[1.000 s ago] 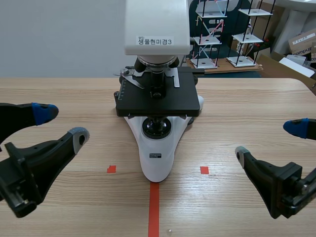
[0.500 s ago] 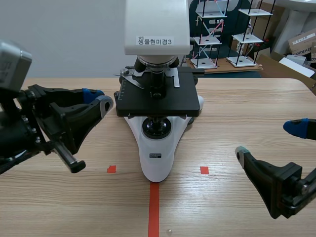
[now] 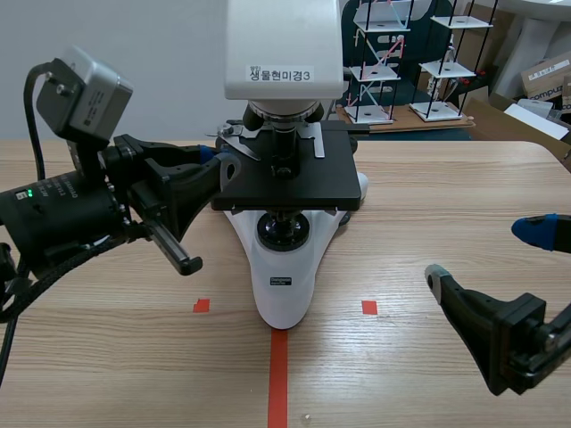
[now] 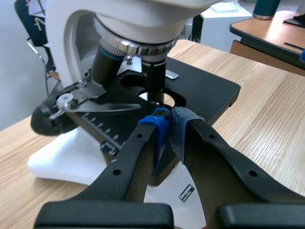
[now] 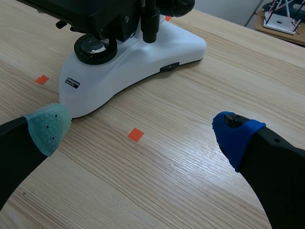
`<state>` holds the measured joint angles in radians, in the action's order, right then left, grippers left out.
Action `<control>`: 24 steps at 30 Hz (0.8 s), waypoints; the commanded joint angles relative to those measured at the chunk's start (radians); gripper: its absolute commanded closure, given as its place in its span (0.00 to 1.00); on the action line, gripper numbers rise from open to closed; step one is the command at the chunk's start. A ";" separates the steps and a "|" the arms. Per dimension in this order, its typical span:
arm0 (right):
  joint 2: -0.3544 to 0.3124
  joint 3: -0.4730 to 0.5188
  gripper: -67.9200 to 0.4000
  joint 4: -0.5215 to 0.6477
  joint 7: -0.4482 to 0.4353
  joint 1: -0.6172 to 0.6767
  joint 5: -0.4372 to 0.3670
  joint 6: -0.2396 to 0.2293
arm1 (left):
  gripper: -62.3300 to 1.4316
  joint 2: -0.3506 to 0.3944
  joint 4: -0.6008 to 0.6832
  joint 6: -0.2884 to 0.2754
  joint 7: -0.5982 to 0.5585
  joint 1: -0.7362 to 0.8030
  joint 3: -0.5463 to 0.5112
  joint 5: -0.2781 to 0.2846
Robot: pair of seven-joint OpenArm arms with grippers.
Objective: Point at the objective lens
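Pale wall behind wood-grain table; black tiered stands, cardboard box beyond far edge

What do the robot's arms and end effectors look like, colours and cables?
Both arms are black. The left end effector and right end effector each have two thick black fingers, one tipped with a blue pad, the other a grey-green dotted pad. The left arm carries a grey camera box, a black cable and a green light.

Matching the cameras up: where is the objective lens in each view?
Scene view: objective lens under the white head, above the black stage.
Left wrist view: lens just ahead of the left gripper's shut fingertips.
Right wrist view: not in it.
Shared landmark: the microscope's white base.
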<state>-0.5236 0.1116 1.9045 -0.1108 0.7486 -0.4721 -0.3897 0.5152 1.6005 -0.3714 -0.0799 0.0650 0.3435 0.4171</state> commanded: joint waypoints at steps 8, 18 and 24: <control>-0.008 0.012 0.00 0.019 -0.018 0.002 -0.006 0.001 | 0.91 -0.036 -0.018 0.003 0.059 -0.060 0.029 0.006; -0.008 0.012 0.00 0.019 -0.018 0.002 -0.006 0.001 | 0.91 -0.039 -0.018 0.006 0.063 -0.068 0.029 0.009; -0.008 0.012 0.00 0.019 -0.018 0.002 -0.006 0.001 | 0.91 -0.038 -0.018 0.006 0.063 -0.068 0.029 0.009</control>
<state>-0.5236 0.1116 1.9045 -0.1112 0.7486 -0.4721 -0.3897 0.4847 1.5703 -0.3683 -0.0036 0.0029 0.3729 0.4168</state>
